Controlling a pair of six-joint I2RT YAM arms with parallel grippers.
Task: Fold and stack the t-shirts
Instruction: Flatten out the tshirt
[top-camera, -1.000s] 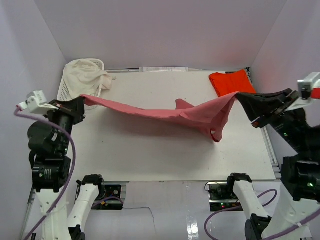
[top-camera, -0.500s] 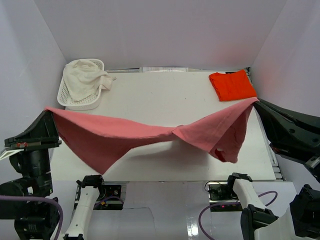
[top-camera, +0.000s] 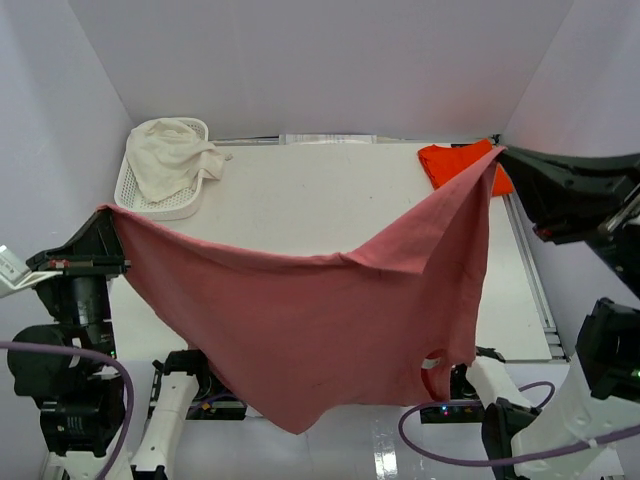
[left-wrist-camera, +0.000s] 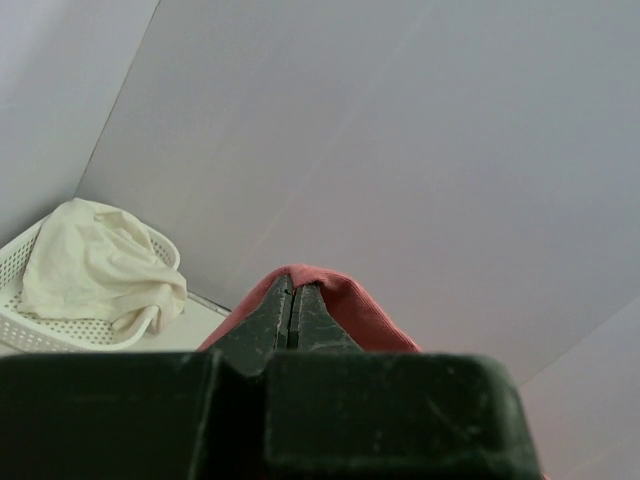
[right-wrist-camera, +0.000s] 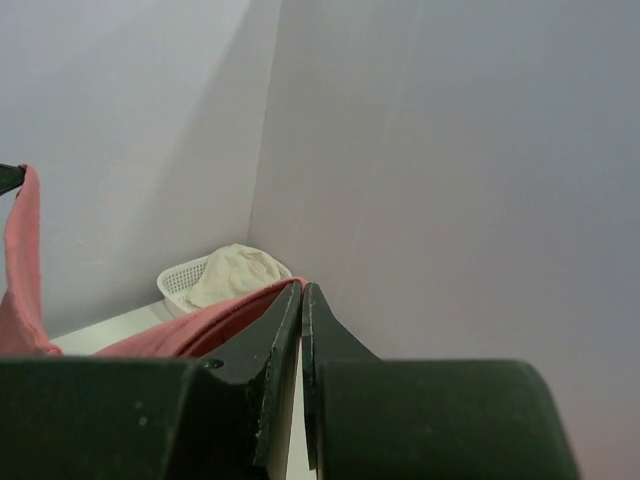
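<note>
Two grippers share one garment: the left gripper (top-camera: 106, 212) and the right gripper (top-camera: 497, 153) each have their fingers pressed fully together on an upper corner of the rose-red t-shirt (top-camera: 330, 320). In the left wrist view only a thin fold of pink cloth shows at the fingertips; in the right one a wide stretch of it runs from the left edge to the fingers. The arms hold it high and well apart, so the shirt hangs as a wide sheet above the table (top-camera: 300, 190), sagging in the middle and tapering to a low point near the arm bases. Judging by the task, this spread is meant to let the weight of the cloth pull it open before it is laid flat for folding.

The orange-red t-shirt (top-camera: 452, 168) lies folded at the far right corner of the table, probably as the start of the stack. A white lattice basket (top-camera: 150, 211) at the far left holds a crumpled cream cloth (top-camera: 170, 160).

The hanging shirt hides the near half of the table and small parts of both arm bases. The right gripper and the pinched corner cover part of the orange-red shirt. A rounded opening low on the right could be a sleeve or the neck; I cannot tell which, nor which edge is gripped.
</note>
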